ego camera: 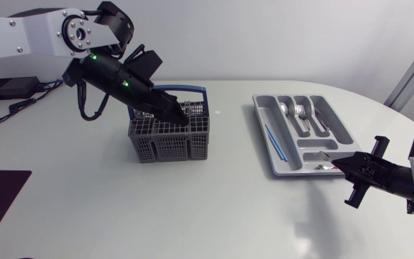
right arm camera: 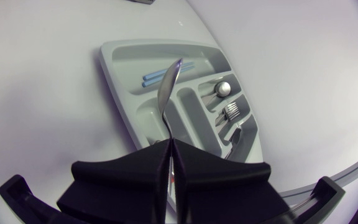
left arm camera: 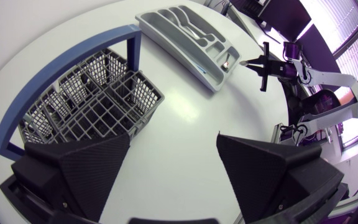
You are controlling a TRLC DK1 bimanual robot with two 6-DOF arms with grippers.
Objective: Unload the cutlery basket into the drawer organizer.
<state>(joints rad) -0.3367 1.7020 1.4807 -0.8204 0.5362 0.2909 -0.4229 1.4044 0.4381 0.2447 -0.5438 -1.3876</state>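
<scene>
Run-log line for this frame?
left pincer: open, at cutlery basket | right pincer: shut on spoon, above drawer organizer | spoon not yet placed

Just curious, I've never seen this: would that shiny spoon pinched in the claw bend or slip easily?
Probably stiff: the spoon looks like polished metal and stands straight out of the right claw. It may be slippery, since its surface is glossy and only the handle end is pinched. Likely light, as that narrow grip alone carries it.
</scene>
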